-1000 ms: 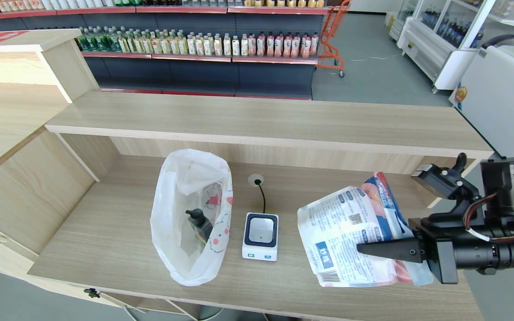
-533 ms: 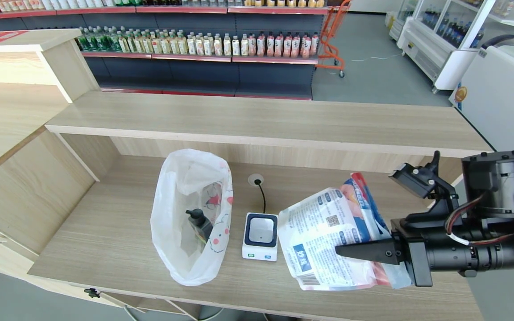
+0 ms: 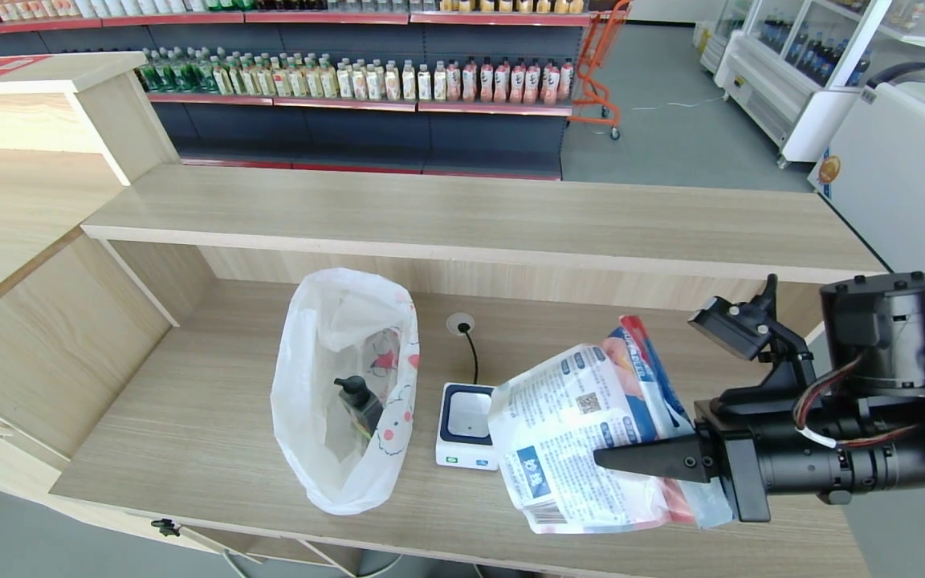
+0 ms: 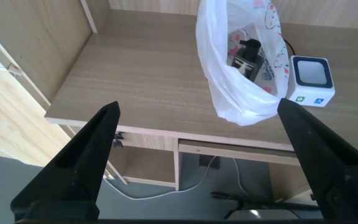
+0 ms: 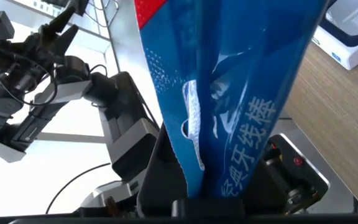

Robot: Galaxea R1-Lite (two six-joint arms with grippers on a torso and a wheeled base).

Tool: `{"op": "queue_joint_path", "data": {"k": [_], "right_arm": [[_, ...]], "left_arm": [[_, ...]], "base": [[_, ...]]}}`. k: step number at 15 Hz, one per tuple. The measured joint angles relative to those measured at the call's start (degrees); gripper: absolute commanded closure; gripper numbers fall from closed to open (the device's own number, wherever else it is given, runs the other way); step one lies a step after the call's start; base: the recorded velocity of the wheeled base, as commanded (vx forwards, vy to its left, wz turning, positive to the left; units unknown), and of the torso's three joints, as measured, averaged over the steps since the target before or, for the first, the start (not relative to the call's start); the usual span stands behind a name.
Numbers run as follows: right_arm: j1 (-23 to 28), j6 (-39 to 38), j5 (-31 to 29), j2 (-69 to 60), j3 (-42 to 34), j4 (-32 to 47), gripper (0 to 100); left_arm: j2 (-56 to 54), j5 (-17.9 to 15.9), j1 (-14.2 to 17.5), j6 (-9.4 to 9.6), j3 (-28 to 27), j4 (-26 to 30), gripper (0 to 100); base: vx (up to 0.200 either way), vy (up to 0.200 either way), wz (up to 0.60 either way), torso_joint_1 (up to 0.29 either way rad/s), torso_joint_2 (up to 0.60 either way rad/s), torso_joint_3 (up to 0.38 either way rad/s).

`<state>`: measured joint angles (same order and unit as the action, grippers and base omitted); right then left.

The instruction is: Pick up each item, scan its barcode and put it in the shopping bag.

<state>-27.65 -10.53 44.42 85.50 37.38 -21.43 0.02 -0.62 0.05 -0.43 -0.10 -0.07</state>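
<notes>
My right gripper (image 3: 625,464) is shut on a white, blue and red packet (image 3: 571,429), held flat above the counter with its barcode end toward the front edge. The packet's left side overlaps the right edge of the white barcode scanner (image 3: 462,421). The right wrist view has the packet's blue side (image 5: 229,93) close up, with a corner of the scanner (image 5: 353,37) beyond. Left of the scanner stands the white shopping bag (image 3: 346,393), open, with a dark pump bottle (image 3: 360,405) inside. My left gripper (image 4: 197,106) is open and empty, above the counter's near-left edge, facing the bag (image 4: 229,93) and scanner (image 4: 312,78).
A raised wooden ledge (image 3: 478,217) runs behind the counter and a side wall (image 3: 53,345) closes its left end. The scanner's cable runs to a hole (image 3: 460,323) in the counter. Bare wood (image 3: 189,433) lies left of the bag.
My right gripper has carried the packet leftward, from just right of the scanner to overlapping its right edge. The bag, bottle and scanner have not moved.
</notes>
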Motion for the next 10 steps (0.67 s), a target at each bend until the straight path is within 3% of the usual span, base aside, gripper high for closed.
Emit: {"op": "queue_joint_path", "data": {"k": [7,9,10], "right_arm": [[-0.2,1.4,0.0,0.1,0.0,-0.9,100],[0.1,9.8,-2.7,0.1,-0.4,-2.6,100],[0.8,17.7,-6.6,0.2,-0.7,-3.0,100]], "left_arm": [[0.0,0.0,0.0,0.0,0.0,0.0,0],[0.0,0.0,0.0,0.0,0.0,0.0,0],[0.0,0.0,0.0,0.0,0.0,0.0,0]], "base": [[0.0,0.0,0.0,0.0,0.0,0.0],[0.0,0.0,0.0,0.0,0.0,0.0],[0.0,0.0,0.0,0.0,0.0,0.0]]}}
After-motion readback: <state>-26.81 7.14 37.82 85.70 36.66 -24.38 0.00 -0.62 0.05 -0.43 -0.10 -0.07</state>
